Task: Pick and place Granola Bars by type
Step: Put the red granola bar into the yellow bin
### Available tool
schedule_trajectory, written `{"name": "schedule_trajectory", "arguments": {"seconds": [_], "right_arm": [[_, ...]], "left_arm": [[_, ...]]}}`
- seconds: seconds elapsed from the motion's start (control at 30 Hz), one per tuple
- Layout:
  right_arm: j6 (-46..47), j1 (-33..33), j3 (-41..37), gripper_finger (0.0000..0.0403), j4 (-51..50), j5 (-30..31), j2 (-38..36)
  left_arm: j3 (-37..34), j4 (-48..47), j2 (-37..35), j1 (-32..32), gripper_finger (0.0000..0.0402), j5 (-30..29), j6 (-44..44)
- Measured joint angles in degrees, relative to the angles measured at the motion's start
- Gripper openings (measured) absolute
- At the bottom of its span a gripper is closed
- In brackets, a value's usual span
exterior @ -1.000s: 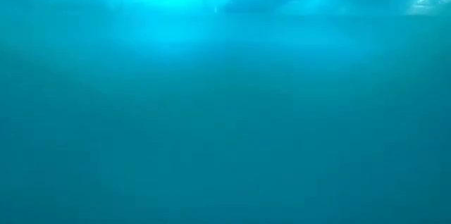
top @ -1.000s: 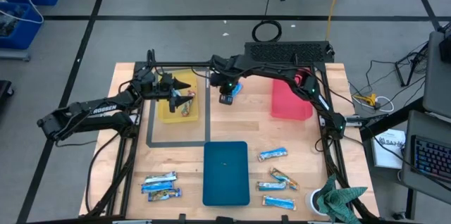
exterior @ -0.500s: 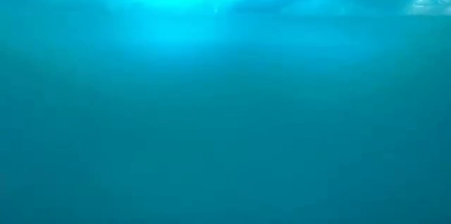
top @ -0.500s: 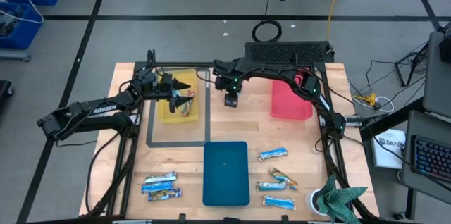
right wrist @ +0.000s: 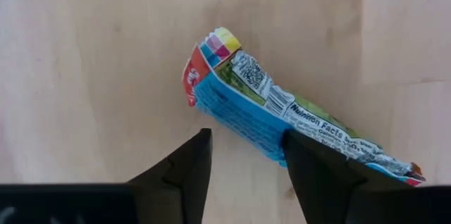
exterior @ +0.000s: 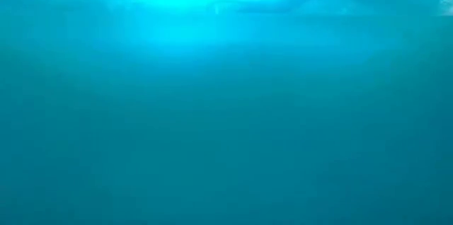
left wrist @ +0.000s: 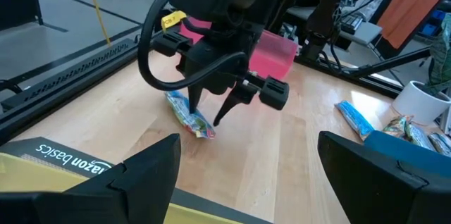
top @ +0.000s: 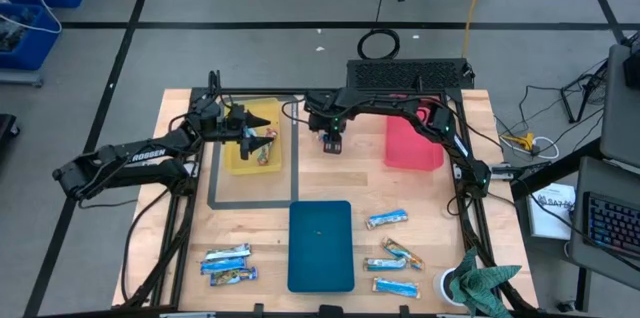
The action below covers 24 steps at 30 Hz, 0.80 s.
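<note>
Right gripper (top: 330, 144): poised over the bare wooden tabletop (top: 330, 173) between the flat yellow rectangular tray (top: 252, 140) and the flat red rectangular tray (top: 412, 141). Its fingers (right wrist: 184, 171) are spread apart and hold nothing. Directly beneath them lies one multicoloured wrapped granola bar (right wrist: 282, 115), flat on the wood, its nutrition-facts panel facing up; in the right wrist view one fingertip overlaps the bar's edge, though contact cannot be judged. The left wrist view shows the same bar (left wrist: 189, 116) on the table under the two dark fingertips.

Left gripper (top: 262, 140): over the yellow tray. Its fingers (left wrist: 144, 176) are parted, and nothing lies between them in the left wrist view. A multicoloured bar (top: 266, 154) lies in the yellow tray just by this gripper.

Flat blue rectangular tray (top: 320, 245): near edge of the table, centre. It fills almost the whole low view (exterior: 226, 112).

Remaining granola bars: three wrapped bars (top: 226, 265) side by side left of the blue tray. Right of it, one blue-and-white bar (top: 387, 218); nearer the table edge, an orange-and-green bar (top: 401, 251) overlapping another bar, and a blue-and-white bar (top: 395, 286).

Green leafy plant (top: 485, 283): at the near right corner, in a white pot (top: 450, 285).
</note>
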Motion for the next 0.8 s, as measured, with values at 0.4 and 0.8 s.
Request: {"name": "schedule_trajectory", "arguments": {"seconds": [0.4,0.8], "right_arm": [[-0.24,0.47,-0.08,0.0171,2.13,5.88,-0.42],[-2.96,-0.32,-2.36,0.0125,6.44,3.73,0.07]], "left_arm": [[-0.01,-0.01,0.0,-0.03,0.0336,0.02,0.1],[-0.01,-0.09,0.0,-0.02,0.0337,0.06,0.14]]}}
